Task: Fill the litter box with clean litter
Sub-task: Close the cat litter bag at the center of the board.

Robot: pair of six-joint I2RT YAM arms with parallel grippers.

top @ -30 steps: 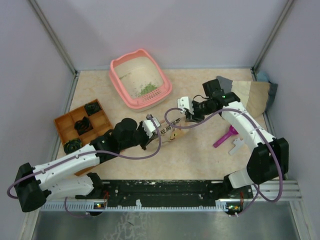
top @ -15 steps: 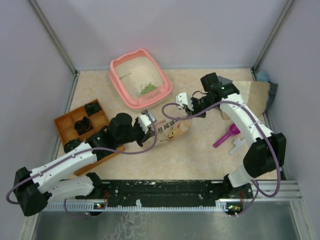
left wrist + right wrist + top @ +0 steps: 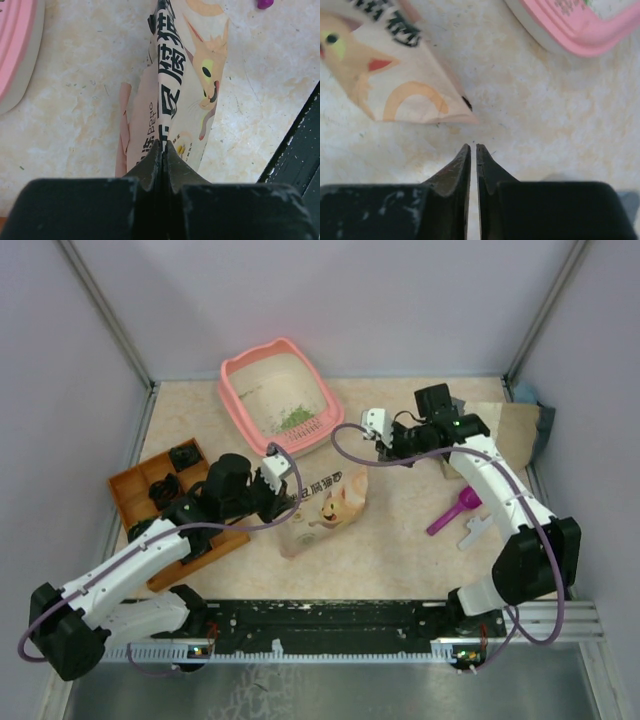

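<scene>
The left claw (image 3: 161, 150) is clamped on an edge of the paper bag (image 3: 172, 70). The right claw (image 3: 473, 147) is closed on nothing, just off the bag's corner. The litter box (image 3: 310, 443) sits near the worktop's (image 3: 400, 545) far edge with green litter (image 3: 295, 420) inside. Bare worktop separates box and bag.
</scene>
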